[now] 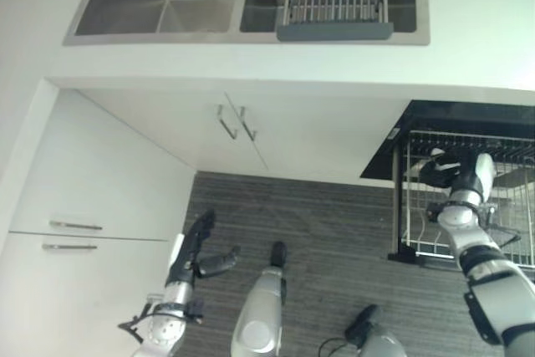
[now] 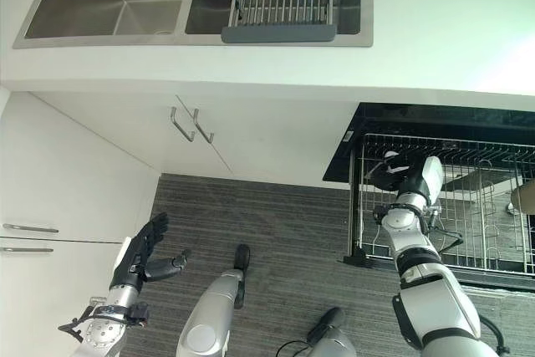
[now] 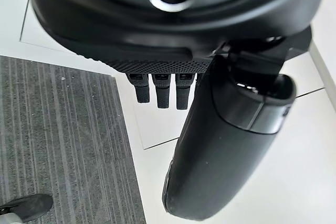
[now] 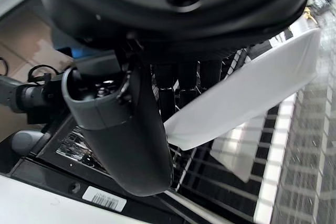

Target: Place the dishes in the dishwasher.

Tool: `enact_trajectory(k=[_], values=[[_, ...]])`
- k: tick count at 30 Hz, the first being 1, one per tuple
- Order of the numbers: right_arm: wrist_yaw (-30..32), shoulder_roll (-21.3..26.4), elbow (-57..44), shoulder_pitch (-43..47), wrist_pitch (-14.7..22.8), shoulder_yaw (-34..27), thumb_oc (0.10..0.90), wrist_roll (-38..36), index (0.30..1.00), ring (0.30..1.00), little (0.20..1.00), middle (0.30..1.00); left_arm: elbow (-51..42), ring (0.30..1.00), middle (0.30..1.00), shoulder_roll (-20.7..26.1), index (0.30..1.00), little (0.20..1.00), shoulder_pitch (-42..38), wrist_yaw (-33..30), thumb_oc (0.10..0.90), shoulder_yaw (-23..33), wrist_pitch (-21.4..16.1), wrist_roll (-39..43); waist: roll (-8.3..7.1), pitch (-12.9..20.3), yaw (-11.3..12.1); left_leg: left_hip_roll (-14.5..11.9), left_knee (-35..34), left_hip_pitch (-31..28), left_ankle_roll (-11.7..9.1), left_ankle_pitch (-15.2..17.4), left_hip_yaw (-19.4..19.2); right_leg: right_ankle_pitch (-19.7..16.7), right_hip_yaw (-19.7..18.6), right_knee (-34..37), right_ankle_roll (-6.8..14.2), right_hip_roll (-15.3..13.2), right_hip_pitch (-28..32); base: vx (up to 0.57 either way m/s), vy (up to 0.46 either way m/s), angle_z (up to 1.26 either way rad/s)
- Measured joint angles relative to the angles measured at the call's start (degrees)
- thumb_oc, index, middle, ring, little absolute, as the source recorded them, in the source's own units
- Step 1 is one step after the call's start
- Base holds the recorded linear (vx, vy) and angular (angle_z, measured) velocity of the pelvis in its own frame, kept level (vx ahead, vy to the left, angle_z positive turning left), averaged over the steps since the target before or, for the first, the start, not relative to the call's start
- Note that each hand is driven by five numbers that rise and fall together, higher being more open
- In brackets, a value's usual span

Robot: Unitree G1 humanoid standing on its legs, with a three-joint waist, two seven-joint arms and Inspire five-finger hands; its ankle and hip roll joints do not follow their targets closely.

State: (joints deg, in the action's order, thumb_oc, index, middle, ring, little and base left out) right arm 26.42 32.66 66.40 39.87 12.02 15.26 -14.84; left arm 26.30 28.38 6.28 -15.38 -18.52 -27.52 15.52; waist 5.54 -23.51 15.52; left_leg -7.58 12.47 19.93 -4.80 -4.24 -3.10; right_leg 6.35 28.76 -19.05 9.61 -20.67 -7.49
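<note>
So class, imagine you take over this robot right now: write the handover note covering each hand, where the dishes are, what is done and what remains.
Right hand: over the pulled-out dishwasher rack, shut on a white plate, not yet released.
Left hand: open, idle, low over the floor by the cabinets.
Done: dishwasher open, rack out, plate brought to it.
Left: seat the plate between the rack wires and let go. The drying rack in the sink looks empty, so check for further dishes, then probably push the rack in.

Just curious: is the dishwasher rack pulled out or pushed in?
Pulled out: the rack juts past the counter over the floor, and the right robot hand reaches into it.
</note>
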Motion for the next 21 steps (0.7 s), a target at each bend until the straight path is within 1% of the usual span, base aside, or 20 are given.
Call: enact_trajectory(k=[1, 2, 4, 6, 8, 10, 11, 13, 14, 16, 19, 20, 21], values=[[-0.3, -0.3, 0.3, 0.0, 0.0, -0.5, 0.800, -0.1, 0.900, 0.900, 0.900, 0.900, 0.0, 0.900, 0.900, 0.0, 0.900, 0.900, -0.3, -0.4, 0.800, -0.2, 0.0, 0.0, 0.00, 0.0, -0.2, 0.0, 0.0, 0.0, 0.0, 0.0, 0.0, 0.0, 0.0, -0.1, 0.0, 0.0, 0.0, -0.05, 0.015, 0.01], [-1.8, -0.6, 1.1, 0.1, -0.2, -0.3, 0.800, -1.3, 0.900, 0.900, 0.900, 0.900, 0.0, 0.900, 0.900, 0.0, 0.900, 0.900, -0.8, -0.5, 0.800, -0.3, 0.0, 0.0, 0.00, 0.0, 0.0, 0.0, 0.0, 0.0, 0.1, -0.1, 0.0, 0.0, 0.0, -0.2, -0.1, -0.1, 0.0, -0.05, 0.011, 0.01], [-5.6, -1.8, 2.3, -0.6, -2.9, -0.4, 0.800, -4.3, 0.900, 0.900, 0.900, 0.900, 0.0, 0.900, 0.900, 0.0, 0.900, 0.900, -0.7, -0.5, 0.800, -0.4, 0.0, 0.0, 0.03, 0.0, -0.2, 0.2, 0.0, 0.0, 0.1, -0.2, 0.0, 0.0, 0.0, -0.3, -0.1, -0.2, -0.1, -0.05, -0.001, 0.02], [-7.7, -2.8, 3.2, -1.2, -3.6, -1.8, 0.800, -7.4, 0.900, 0.900, 0.900, 0.900, 0.0, 0.900, 0.900, 0.0, 0.900, 0.900, -0.6, -0.6, 0.800, -0.4, 0.0, 0.0, 0.03, 0.0, -0.5, 0.2, 0.0, 0.0, 0.2, -0.2, 0.0, 0.0, 0.0, -0.4, -0.1, -0.3, -0.1, -0.05, -0.009, 0.01], [-9.0, -2.4, 3.8, -1.0, -4.3, -2.8, 0.800, -8.7, 0.900, 0.900, 0.900, 0.900, 0.0, 0.900, 0.900, 0.0, 0.900, 0.900, -0.7, -0.6, 0.800, -0.4, 0.0, 0.0, 0.04, 0.0, -0.7, 0.2, 0.0, 0.0, 0.2, -0.2, 0.0, 0.0, 0.0, -0.5, -0.1, -0.3, -0.1, -0.05, -0.015, 0.01], [-10.4, -1.8, 4.4, -1.2, -6.2, -4.4, 0.800, -11.7, 0.900, 0.900, 0.900, 0.900, 0.0, 0.900, 0.900, 0.0, 0.900, 0.900, -0.6, -0.6, 0.800, -0.4, 0.0, 0.1, 0.04, 0.0, -1.1, 0.2, 0.0, 0.0, 0.2, -0.3, 0.0, 0.0, 0.0, -0.6, 0.0, -0.3, -0.1, -0.02, -0.006, 0.00], [-10.9, -1.6, 5.6, -1.2, -6.5, -4.9, 0.800, -13.5, 0.900, 0.900, 0.900, 0.900, 0.0, 0.900, 0.900, 0.0, 0.900, 0.900, -0.7, -0.5, 0.800, -0.4, 0.1, 0.0, 0.02, 0.0, -1.3, 0.1, 0.0, 0.0, 0.2, -0.3, 0.0, -0.1, 0.0, -0.6, 0.2, -0.3, -0.1, 0.00, 0.000, 0.00], [-11.2, -1.4, 5.8, -1.6, -6.6, -5.4, 0.800, -14.8, 0.900, 0.900, 0.900, 0.900, 0.0, 0.900, 0.900, 0.0, 0.900, 0.900, -0.7, -0.5, 0.800, -0.4, 0.1, 0.1, 0.00, 0.1, -1.6, 0.1, 0.0, 0.0, 0.2, -0.3, 0.0, -0.2, 0.0, -0.7, 0.3, -0.3, -0.1, 0.00, 0.000, 0.00], [-11.6, -1.3, 5.7, -1.6, -6.6, -6.1, 0.800, -15.9, 0.900, 0.900, 0.900, 0.900, 0.0, 0.900, 0.900, 0.0, 0.900, 0.900, -0.8, -0.5, 0.800, -0.4, 0.1, 0.1, -0.06, 0.1, -2.1, 0.1, 0.1, -0.1, 0.2, -0.3, -0.1, -0.2, -0.1, -0.7, 0.3, -0.3, -0.1, 0.00, 0.000, 0.00], [-12.6, -1.1, 5.4, -1.6, -6.7, -8.3, 0.800, -18.9, 0.900, 0.900, 0.900, 0.900, 0.0, 0.900, 0.900, 0.0, 0.900, 0.900, -0.9, -0.4, 0.800, -0.4, 0.2, 0.1, -0.18, 0.1, -2.6, 0.1, 0.1, -0.2, 0.3, -0.3, -0.1, -0.2, -0.1, -0.8, 0.3, -0.3, 0.1, 0.00, 0.000, 0.00], [-13.9, -0.7, 4.9, -1.7, -6.8, -9.5, 0.800, -22.6, 0.900, 0.900, 0.900, 0.900, 0.0, 0.900, 0.900, 0.0, 0.900, 0.900, -1.1, -0.2, 0.800, -0.4, 0.6, 0.1, -0.36, 0.2, -2.9, -0.2, 0.1, -1.0, 0.3, -0.3, -1.1, -0.5, -1.2, -0.7, 0.2, -0.1, 0.1, 0.00, 0.023, -0.14], [-14.4, -0.6, 2.6, -2.3, -6.7, -10.6, 0.800, -24.3, 0.900, 0.900, 0.900, 0.900, 0.0, 0.900, 0.900, 0.0, 0.900, 0.900, -1.0, -0.1, 0.800, -0.2, 0.7, 0.1, -0.47, 0.3, -3.2, -0.3, 0.1, -1.3, 0.3, -0.3, -1.4, -0.6, -1.6, -0.7, 0.2, -0.1, 0.1, 0.03, 0.010, -0.17], [-15.0, -0.2, -2.3, -3.8, -5.6, -11.7, 0.800, -26.7, 0.900, 0.900, 0.900, 0.900, 0.0, 0.900, 0.900, 0.0, 0.900, 0.900, -1.0, -0.1, 0.800, -0.1, 0.9, 0.1, -0.95, 0.4, -4.4, -0.5, 0.2, -1.5, 0.3, -0.3, -1.5, -0.8, -1.7, -0.7, 0.1, 0.1, 0.2, 0.05, 0.008, -0.15]])
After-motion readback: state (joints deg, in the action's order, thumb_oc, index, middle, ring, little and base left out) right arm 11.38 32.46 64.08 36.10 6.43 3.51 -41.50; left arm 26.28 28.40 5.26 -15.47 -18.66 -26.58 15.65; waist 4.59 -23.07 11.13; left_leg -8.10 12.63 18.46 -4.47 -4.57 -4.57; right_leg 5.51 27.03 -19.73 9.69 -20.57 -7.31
